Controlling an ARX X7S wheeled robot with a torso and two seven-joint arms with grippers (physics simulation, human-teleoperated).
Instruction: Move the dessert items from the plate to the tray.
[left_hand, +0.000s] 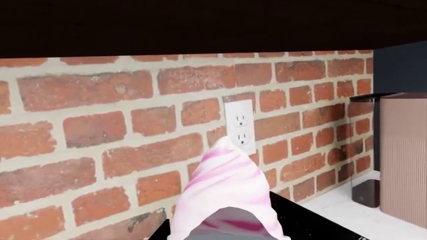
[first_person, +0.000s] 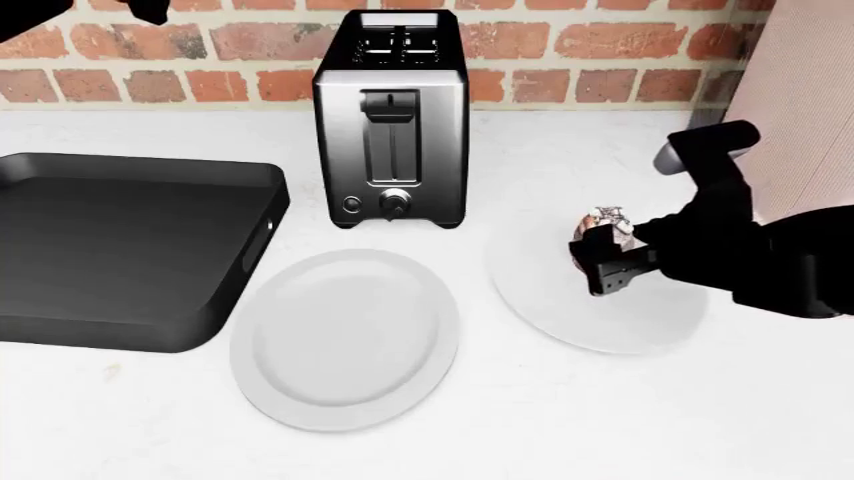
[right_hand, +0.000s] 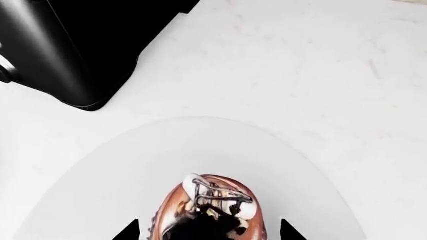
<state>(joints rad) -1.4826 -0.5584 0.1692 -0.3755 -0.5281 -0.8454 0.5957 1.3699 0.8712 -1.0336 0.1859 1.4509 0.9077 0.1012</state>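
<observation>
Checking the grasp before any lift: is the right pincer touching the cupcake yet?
Cannot tell. In the right wrist view the right pincer has a fingertip on each side of the cupcake, but the frame edge crops any contact. The head view is too small.

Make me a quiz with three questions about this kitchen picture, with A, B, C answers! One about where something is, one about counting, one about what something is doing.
1. Where is the cupcake?
A. on the right-hand white plate
B. in the black tray
C. on top of the toaster

2. How many round white plates are on the counter?
A. one
B. two
C. four

3. What does the tray hold right now?
A. the ice cream
B. the cupcake
C. nothing

Answers:
1. A, the head view shows the cupcake on that plate, with the right gripper reaching it.
2. B, one plate sits by the tray and one lies further right.
3. C, the tray's inside is bare black, and the left wrist view shows the ice cream up in front of the brick wall.
</observation>
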